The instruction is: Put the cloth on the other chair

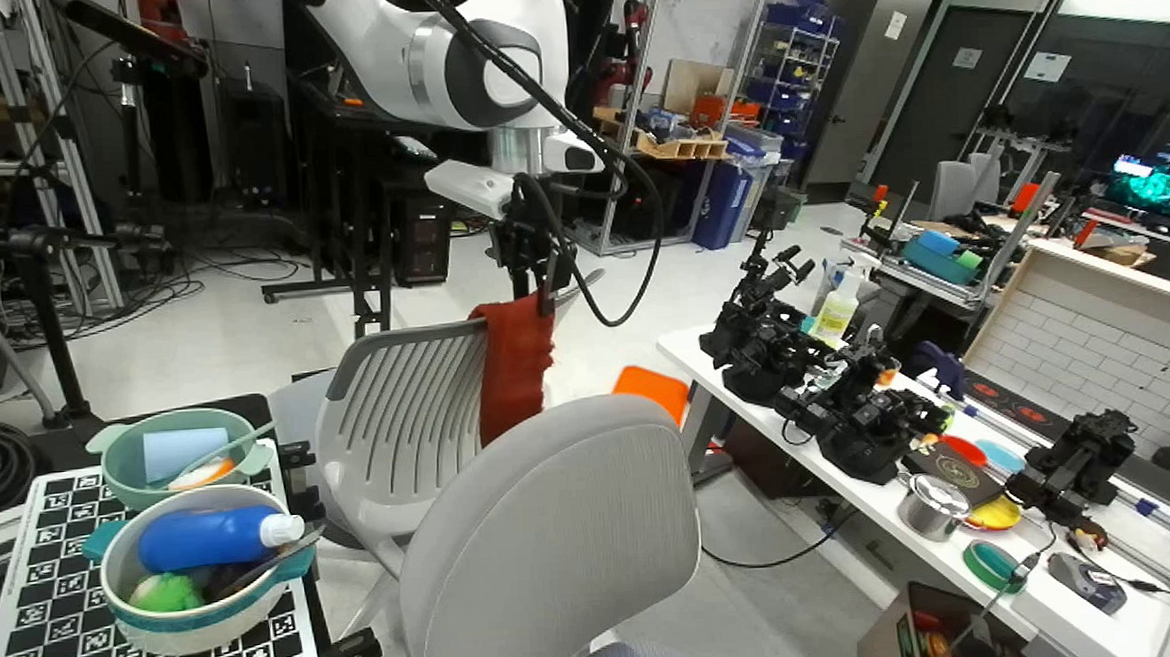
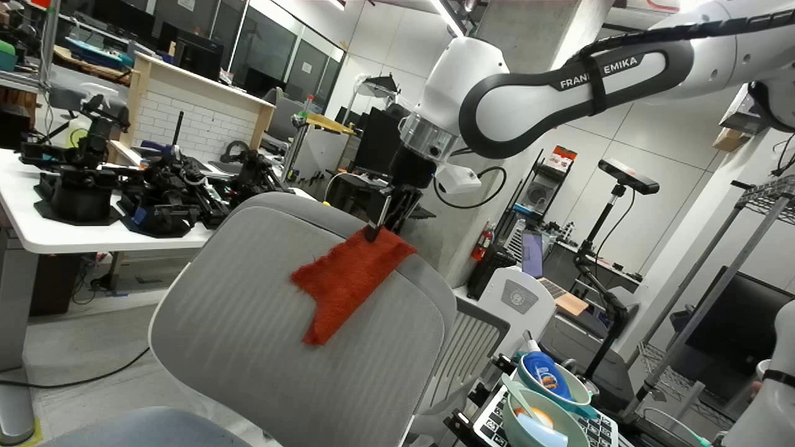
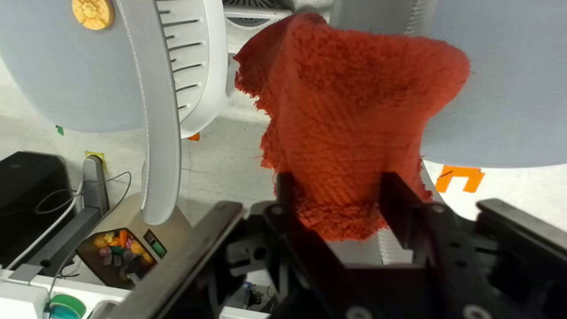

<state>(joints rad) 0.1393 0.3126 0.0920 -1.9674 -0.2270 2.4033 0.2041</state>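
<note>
The orange-red cloth (image 1: 512, 372) is draped over the top edge of a grey chair back (image 1: 399, 418). It also shows in an exterior view (image 2: 351, 282), hanging down that chair's mesh front (image 2: 236, 310). Another grey chair (image 1: 566, 530) stands close by; its mesh rim shows at left in the wrist view (image 3: 161, 133). My gripper (image 2: 384, 233) is at the top of the draped cloth, pointing down. In the wrist view my fingers (image 3: 336, 181) are about half open and closing, one on each side of the cloth (image 3: 350, 110). Whether they touch it is unclear.
A checkered board (image 1: 49, 617) beside the chairs bears a teal bowl (image 1: 115, 443) and a white-teal bowl (image 1: 176, 635) with a blue bottle. A white table (image 1: 750, 410) with black robot arms stands on the other side. A bin of toys (image 3: 119, 257) is beneath it.
</note>
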